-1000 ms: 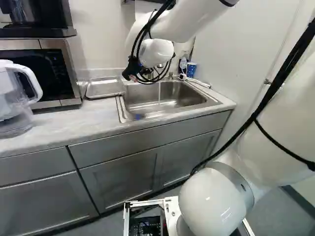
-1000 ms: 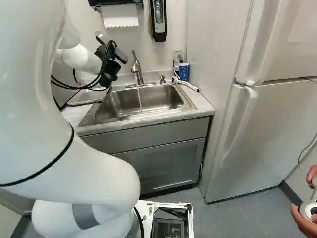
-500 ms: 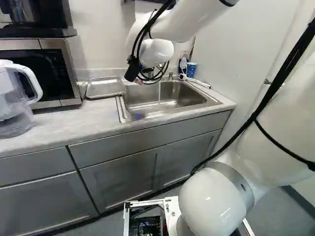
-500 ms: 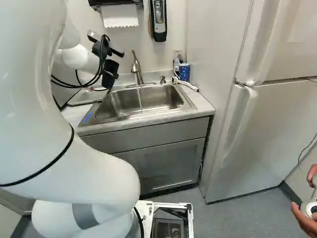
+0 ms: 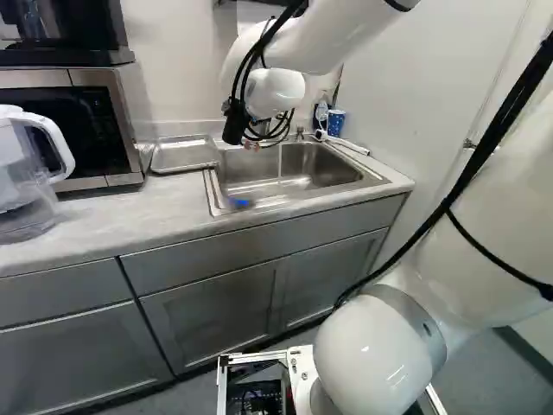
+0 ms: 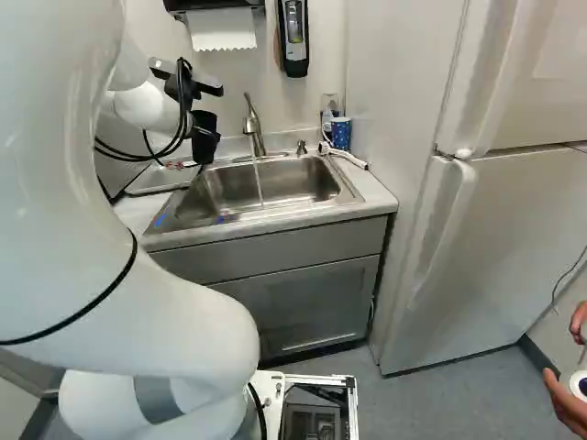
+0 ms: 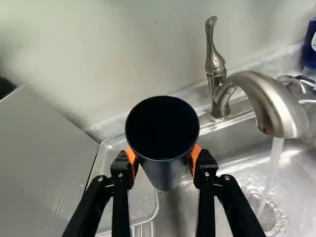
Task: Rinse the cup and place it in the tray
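In the right base view my gripper (image 6: 190, 99) is left of the faucet, with the black cup (image 6: 204, 139) hanging nearly upright below it. The wrist view has the gripper (image 7: 163, 159) shut on the cup (image 7: 167, 172), an orange pad on either side and the dark mouth facing the camera. The metal tray (image 5: 184, 155) lies on the counter left of the sink (image 5: 298, 169); its near part (image 7: 142, 200) shows below and behind the cup in the wrist view. Water (image 7: 269, 173) runs from the faucet (image 7: 269, 101) into the basin, apart from the cup.
A microwave (image 5: 91, 121) and a clear pitcher (image 5: 26, 173) stand on the counter left of the tray. At the sink's far right corner are a blue patterned cup (image 6: 341, 134) and a white-handled item (image 6: 347, 157). A refrigerator (image 6: 477, 238) stands to the right.
My gripper has turned at the wrist with the cup in it, bringing the cup from a tilt to nearly upright. The base, tray and sink have not shifted.
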Available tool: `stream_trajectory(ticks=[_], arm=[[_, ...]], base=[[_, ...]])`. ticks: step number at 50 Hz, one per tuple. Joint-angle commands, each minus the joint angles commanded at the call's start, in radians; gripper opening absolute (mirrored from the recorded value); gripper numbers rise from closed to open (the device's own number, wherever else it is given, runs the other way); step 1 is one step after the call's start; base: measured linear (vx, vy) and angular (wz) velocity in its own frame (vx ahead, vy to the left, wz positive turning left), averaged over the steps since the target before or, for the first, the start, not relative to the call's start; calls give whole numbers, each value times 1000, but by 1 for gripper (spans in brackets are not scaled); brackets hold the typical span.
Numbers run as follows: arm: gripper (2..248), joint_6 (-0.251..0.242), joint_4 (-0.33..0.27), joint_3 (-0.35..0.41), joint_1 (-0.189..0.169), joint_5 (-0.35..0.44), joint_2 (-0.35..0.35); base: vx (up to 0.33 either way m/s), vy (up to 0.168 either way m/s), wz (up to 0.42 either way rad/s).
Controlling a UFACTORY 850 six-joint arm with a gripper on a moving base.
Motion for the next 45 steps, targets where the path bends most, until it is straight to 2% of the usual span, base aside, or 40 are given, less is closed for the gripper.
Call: stream_trajectory(ticks=[15, 45], arm=[[122, 0, 0, -12, 8, 0, -13], [122, 0, 0, -97, 82, 8, -101]], base=[[0, 0, 0], [0, 0, 0]])
